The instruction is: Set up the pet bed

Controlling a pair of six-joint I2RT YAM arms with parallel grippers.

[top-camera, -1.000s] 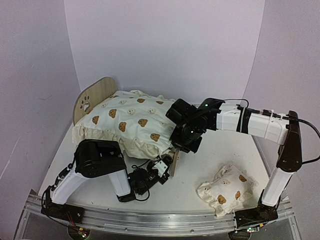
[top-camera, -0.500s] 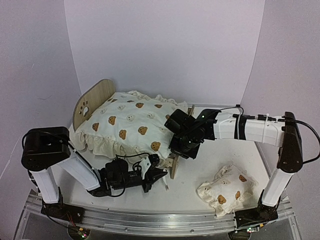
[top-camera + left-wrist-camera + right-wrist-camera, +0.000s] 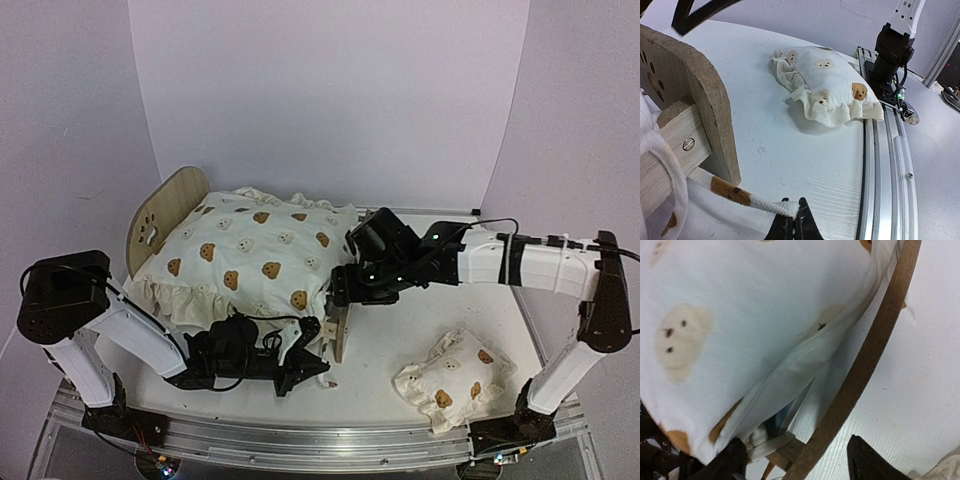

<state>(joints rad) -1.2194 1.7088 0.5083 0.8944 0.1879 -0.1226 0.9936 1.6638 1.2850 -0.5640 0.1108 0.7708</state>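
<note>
**Left jaws pinch a cushion tie at the foot of the pet bed**

I've got the pet bed point(image 3: 165, 205) on the left half of the table point(image 3: 400, 340). Its headboard with the paw-print cutout is at the far left, and the footboard point(image 3: 338, 330) points toward the middle. The bear-print cushion point(image 3: 250, 255) lies across the bed. My left arm point(image 3: 130, 325) lies low along the near edge. The left jaws are closed tight on the end of a cream-and-brown tie point(image 3: 757, 201), just beside the footboard. The right jaws stand wide apart at the foot end, with the footboard's curved rim running between them and gripped by neither. The small pillow point(image 3: 455, 380) sits well apart, near the right arm's base.
</note>
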